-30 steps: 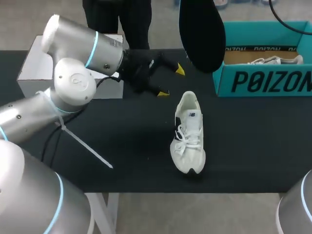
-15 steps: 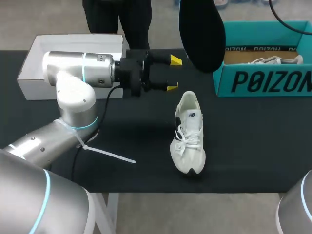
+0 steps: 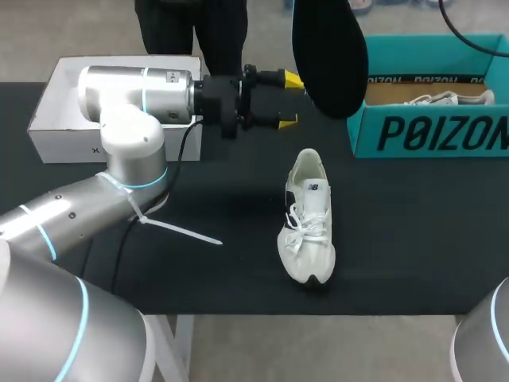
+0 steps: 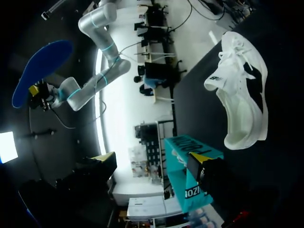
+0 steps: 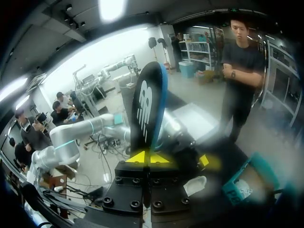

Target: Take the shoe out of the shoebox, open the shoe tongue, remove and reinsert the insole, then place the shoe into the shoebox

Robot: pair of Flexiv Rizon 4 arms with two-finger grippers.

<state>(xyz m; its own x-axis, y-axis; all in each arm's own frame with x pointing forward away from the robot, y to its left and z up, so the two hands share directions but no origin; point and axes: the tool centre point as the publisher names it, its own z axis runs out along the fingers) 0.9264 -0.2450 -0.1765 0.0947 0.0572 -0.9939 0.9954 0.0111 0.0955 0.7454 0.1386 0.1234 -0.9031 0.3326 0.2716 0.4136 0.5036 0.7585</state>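
A white shoe [image 3: 308,219] lies on the black table, toe toward the front edge; it also shows in the left wrist view [image 4: 240,104]. Its dark insole [image 3: 328,52] hangs high above the table's back, and my right gripper [image 5: 149,157] is shut on its upper end. From the left wrist view the insole looks blue [image 4: 40,71]. My left gripper [image 3: 280,100] hovers open and empty behind the shoe's heel, below and left of the insole. Its own yellow tips stand wide apart [image 4: 152,161]. The teal shoebox [image 3: 429,131] stands at the back right.
A second white shoe [image 3: 445,99] lies inside the teal shoebox. A white box [image 3: 60,119] sits at the back left, partly behind my left arm. The black table stretches bare around the shoe toward the front edge.
My left arm swung its gripper rightward and toward the table's back, now level and nearer the hanging insole. Shoe, insole and right gripper kept still.
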